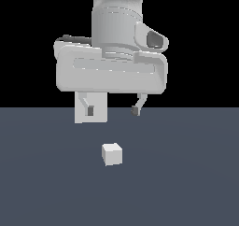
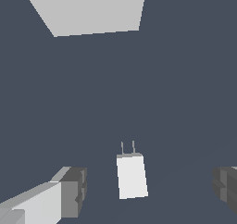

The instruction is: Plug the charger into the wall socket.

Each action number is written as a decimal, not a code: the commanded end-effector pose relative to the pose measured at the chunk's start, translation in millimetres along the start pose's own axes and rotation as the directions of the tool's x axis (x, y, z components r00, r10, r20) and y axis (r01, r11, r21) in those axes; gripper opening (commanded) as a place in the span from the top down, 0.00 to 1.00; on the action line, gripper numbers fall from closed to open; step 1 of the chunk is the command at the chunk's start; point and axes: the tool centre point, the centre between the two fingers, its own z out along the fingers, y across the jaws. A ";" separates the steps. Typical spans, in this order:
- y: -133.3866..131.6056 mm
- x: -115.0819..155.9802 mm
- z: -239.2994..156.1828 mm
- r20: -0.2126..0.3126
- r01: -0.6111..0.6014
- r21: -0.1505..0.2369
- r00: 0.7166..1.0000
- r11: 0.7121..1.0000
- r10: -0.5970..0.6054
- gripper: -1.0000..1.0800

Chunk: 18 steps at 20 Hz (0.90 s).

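Note:
The charger (image 1: 112, 154) is a small white cube lying on the dark grey floor, below my gripper (image 1: 112, 111) and apart from it. In the wrist view the charger (image 2: 132, 176) shows two thin prongs pointing toward the wall socket (image 2: 92, 10), a flat white plate some way off. In the exterior view the wall socket (image 1: 99, 114) stands upright behind my fingers, partly hidden by one of them. My gripper (image 2: 150, 188) is open, its fingers (image 2: 74, 190) wide on either side of the charger and holding nothing.
The dark grey floor (image 1: 186, 183) stretches flat all around the charger. Beyond its far edge in the exterior view there is only black background.

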 end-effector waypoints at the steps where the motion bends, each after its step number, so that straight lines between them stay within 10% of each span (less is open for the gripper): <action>1: -1.7 -6.5 5.8 -0.023 0.024 0.004 0.999 1.000 -0.024 0.04; 18: -5.7 -22.5 24.0 -0.081 0.088 0.015 0.993 0.996 -0.086 0.04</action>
